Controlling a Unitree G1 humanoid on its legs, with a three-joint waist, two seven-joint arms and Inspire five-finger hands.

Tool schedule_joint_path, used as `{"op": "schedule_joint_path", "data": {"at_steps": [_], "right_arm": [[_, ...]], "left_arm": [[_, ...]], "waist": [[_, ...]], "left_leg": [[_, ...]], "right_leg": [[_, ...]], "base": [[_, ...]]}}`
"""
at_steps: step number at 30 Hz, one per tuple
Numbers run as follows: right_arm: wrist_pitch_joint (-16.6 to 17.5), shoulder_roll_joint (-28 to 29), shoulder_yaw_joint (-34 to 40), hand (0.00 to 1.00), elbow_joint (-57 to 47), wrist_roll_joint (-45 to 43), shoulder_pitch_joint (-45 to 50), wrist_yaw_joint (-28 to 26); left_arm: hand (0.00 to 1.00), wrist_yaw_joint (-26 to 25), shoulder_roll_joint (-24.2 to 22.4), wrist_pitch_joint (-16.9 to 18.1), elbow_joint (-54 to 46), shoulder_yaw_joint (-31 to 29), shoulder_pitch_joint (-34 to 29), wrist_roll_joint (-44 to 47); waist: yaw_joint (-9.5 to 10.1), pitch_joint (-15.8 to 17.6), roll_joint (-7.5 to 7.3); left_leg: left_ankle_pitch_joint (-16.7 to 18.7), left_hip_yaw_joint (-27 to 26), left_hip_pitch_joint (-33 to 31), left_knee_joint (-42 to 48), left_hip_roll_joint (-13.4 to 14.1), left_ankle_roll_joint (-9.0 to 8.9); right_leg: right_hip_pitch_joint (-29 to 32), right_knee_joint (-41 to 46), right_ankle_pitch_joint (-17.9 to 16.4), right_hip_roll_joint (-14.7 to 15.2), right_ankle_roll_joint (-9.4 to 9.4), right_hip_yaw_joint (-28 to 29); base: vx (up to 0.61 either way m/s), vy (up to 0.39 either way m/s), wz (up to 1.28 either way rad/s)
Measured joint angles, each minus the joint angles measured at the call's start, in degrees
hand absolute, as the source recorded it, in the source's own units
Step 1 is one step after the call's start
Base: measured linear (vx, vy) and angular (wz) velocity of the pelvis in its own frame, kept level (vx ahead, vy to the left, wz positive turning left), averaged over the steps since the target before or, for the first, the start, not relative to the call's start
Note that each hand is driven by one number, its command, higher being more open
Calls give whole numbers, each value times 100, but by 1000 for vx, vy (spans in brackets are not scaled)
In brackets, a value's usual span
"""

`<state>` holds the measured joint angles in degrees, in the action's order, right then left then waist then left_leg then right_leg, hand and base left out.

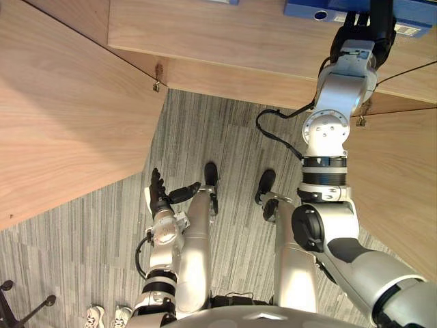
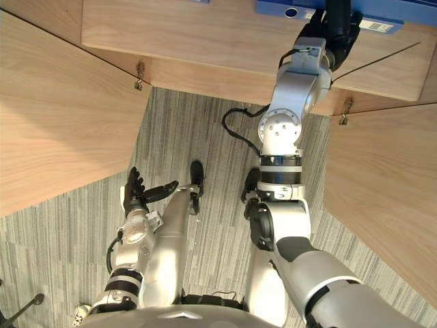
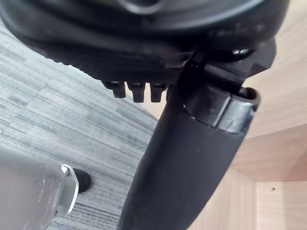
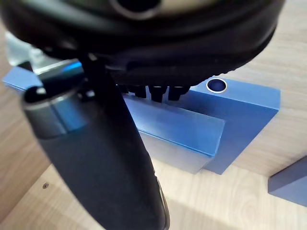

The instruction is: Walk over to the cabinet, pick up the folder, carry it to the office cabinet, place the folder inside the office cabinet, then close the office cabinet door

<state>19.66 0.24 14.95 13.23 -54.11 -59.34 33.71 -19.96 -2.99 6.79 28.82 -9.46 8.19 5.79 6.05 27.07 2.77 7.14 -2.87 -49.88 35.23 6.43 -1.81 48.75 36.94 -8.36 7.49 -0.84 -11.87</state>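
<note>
The blue folder lies flat on the wooden shelf of the open cabinet, its spine with a round finger hole turned toward me. My right hand reaches up over the shelf's edge and sits on top of the folder. Its thumb is stretched out straight in front of the folder and is not curled round it. Low at my side, over the carpet, my left hand hangs with straight fingers and holds nothing.
Two wooden cabinet doors stand open, one on the left and one on the right. Another blue item lies on the shelf beside the folder. A person's white shoes and a chair base are behind on the left.
</note>
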Motion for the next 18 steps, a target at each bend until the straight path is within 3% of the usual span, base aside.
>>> {"op": "schedule_joint_path", "data": {"at_steps": [18], "right_arm": [[-1032,-1236,-2117,100,630,-2,-1,-1653]], "left_arm": [[100,197,1,-62,276,-25,0,42]], "waist": [[-29,-28,28]], "left_leg": [[8,-54,22,9,26,12]], "right_leg": [[-33,-31,12,-1,-6,0]], "base": [[-3,0,0]]}}
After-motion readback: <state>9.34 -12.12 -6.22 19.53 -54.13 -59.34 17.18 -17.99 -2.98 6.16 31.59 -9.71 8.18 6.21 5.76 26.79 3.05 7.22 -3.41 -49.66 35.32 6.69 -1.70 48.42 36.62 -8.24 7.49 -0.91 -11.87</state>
